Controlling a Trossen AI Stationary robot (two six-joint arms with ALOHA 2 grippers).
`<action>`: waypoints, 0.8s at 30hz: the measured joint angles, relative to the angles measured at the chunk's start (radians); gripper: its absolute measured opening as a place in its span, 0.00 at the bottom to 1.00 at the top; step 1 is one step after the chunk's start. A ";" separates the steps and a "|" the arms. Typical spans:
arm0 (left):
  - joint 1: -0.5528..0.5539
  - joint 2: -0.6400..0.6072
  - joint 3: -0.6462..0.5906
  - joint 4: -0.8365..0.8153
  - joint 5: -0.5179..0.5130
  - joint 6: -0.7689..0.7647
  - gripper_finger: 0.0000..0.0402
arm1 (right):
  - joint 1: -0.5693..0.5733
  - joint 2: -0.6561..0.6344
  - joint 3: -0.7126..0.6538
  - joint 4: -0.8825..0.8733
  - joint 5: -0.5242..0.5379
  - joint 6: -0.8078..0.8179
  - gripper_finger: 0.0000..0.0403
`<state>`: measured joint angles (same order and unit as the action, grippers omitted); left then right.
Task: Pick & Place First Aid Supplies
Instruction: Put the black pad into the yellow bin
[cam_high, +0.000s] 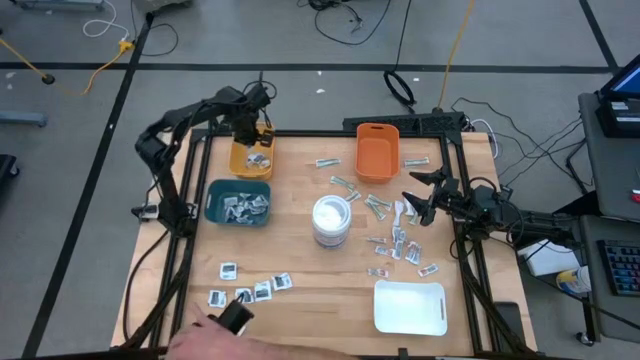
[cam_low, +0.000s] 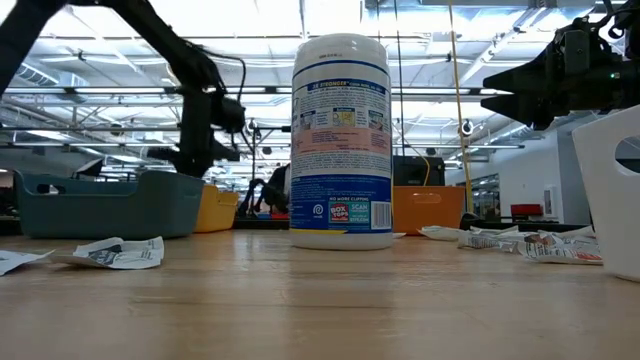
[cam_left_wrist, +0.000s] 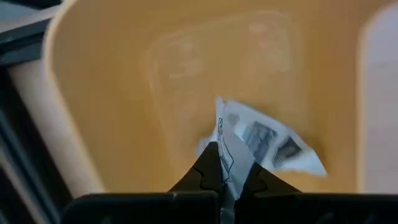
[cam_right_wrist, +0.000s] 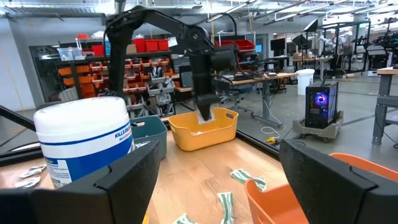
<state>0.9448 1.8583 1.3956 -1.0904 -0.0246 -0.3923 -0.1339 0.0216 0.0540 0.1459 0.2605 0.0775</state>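
Observation:
My left gripper (cam_high: 247, 135) hangs over the yellow bin (cam_high: 250, 160) at the table's far left, pointing down and shut on a silvery-grey packet (cam_left_wrist: 264, 144) with dark print. Other grey packets (cam_high: 259, 160) lie in that bin. Several first aid supplies lie loose on the wood: white squares with dark centres (cam_high: 262, 289) at the near left, pale-green strips (cam_high: 346, 184) and small sachets (cam_high: 402, 245) right of the middle. My right gripper (cam_high: 414, 197) waits open above the table's right side, pointing toward the middle, with nothing between its fingers. My left gripper pinches the packet by one crumpled edge (cam_left_wrist: 225, 163) between its two fingers (cam_left_wrist: 208, 168). The fingers come from above, pointing down into the yellow bin (cam_left_wrist: 106, 93). The packet hangs below them inside the bin's walls; whether its lower end touches the bin's floor I cannot tell.
A teal bin (cam_high: 238, 203) with packets stands just nearer than the yellow one, and an orange bin (cam_high: 377, 152) at the far middle. A white wipes canister (cam_high: 332, 220) stands mid-table, a white tray (cam_high: 410, 307) near right. A person's hand (cam_high: 215, 335) with a black object reaches over the near edge.

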 joint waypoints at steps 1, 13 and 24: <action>0.004 0.015 0.000 0.005 0.002 0.003 0.00 | 0.000 0.000 0.000 0.000 0.000 0.000 0.81; 0.005 0.054 0.000 0.046 0.077 0.017 0.25 | 0.000 0.000 0.000 0.000 0.000 0.000 0.80; -0.006 -0.049 0.000 -0.050 0.207 0.281 0.70 | 0.000 0.000 0.000 0.000 0.000 0.000 0.80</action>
<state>0.9388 1.8089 1.3952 -1.1400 0.1828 -0.1111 -0.1341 0.0216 0.0540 0.1459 0.2604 0.0772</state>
